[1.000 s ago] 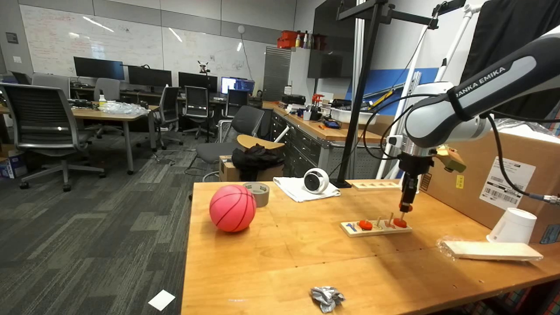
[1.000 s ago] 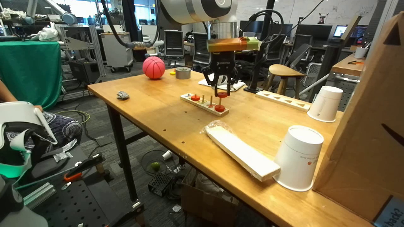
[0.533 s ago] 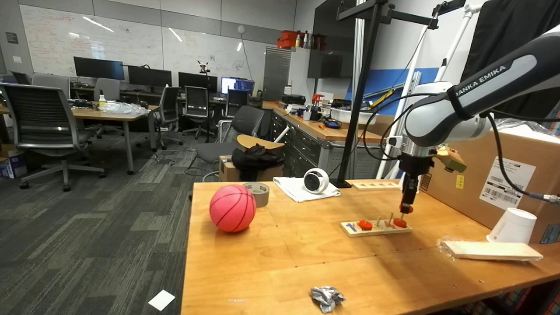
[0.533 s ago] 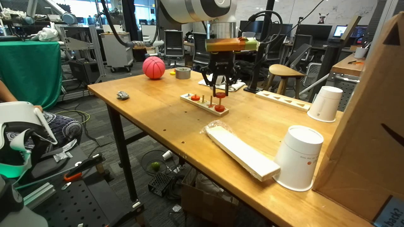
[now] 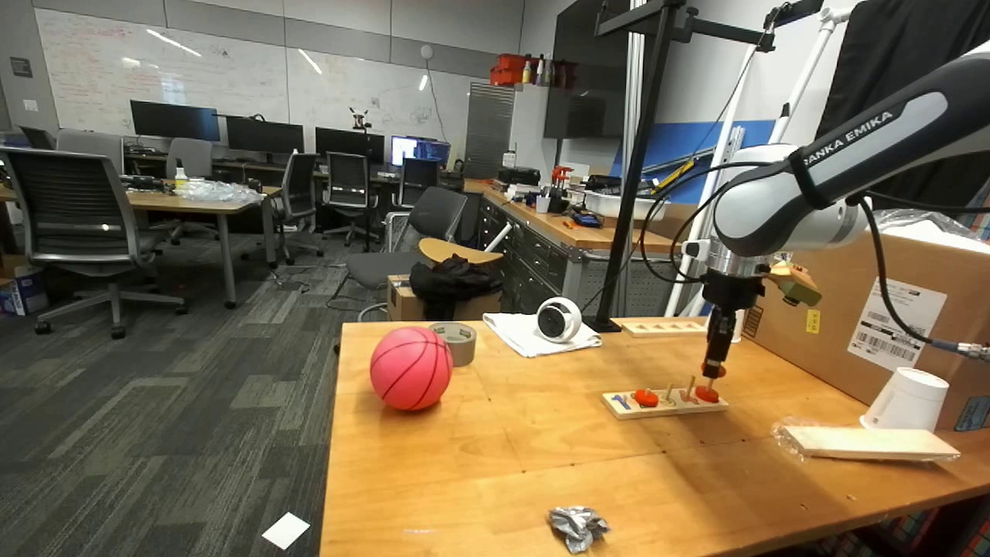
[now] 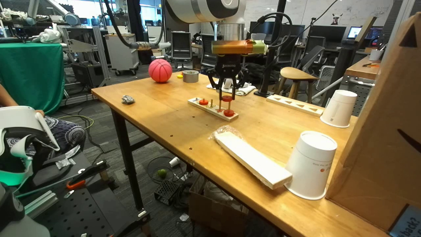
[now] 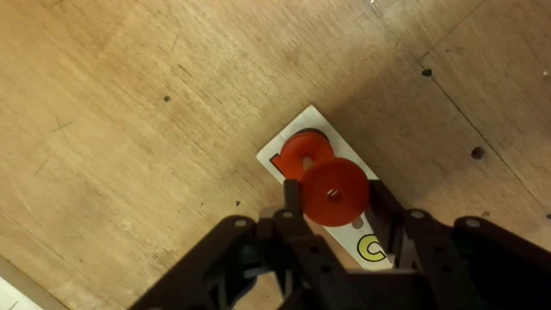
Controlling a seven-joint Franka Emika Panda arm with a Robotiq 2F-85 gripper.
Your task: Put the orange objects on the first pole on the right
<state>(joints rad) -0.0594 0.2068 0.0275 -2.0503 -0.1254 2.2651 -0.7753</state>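
In an exterior view, the tool (image 6: 227, 98) is closed in on an orange disc (image 6: 226, 99), one finger on either side, and holds it above the board (image 6: 210, 111); seen from here it lines up with the top of the end pole (image 6: 229, 106). A second disc (image 6: 229, 113) lies around the foot of that pole. A third disc (image 6: 203, 102) sits farther along the board, with two poles (image 6: 211, 103) standing between. A wrapped plank (image 6: 253, 161) lies on the worktop (image 6: 164, 108) near two upturned cups (image 6: 309, 171).

In an exterior view, the tool is side-on and partly hides the held disc, just above the second one. A pink ball (image 5: 411, 368) rests well apart from the board, with tape (image 5: 464, 350) just behind it. A white device (image 5: 558, 319) stands on a cloth (image 5: 510, 334); crumpled foil (image 5: 578, 528) lies well apart from both.

In the wrist view, the fingers (image 7: 292, 196) grip the held disc from opposite sides, its centre hole showing. It overlaps the second disc, and the end pole shows at its edge; whether hole and pole line up, I cannot tell. A yellow figure (image 7: 363, 248) is printed on the board.
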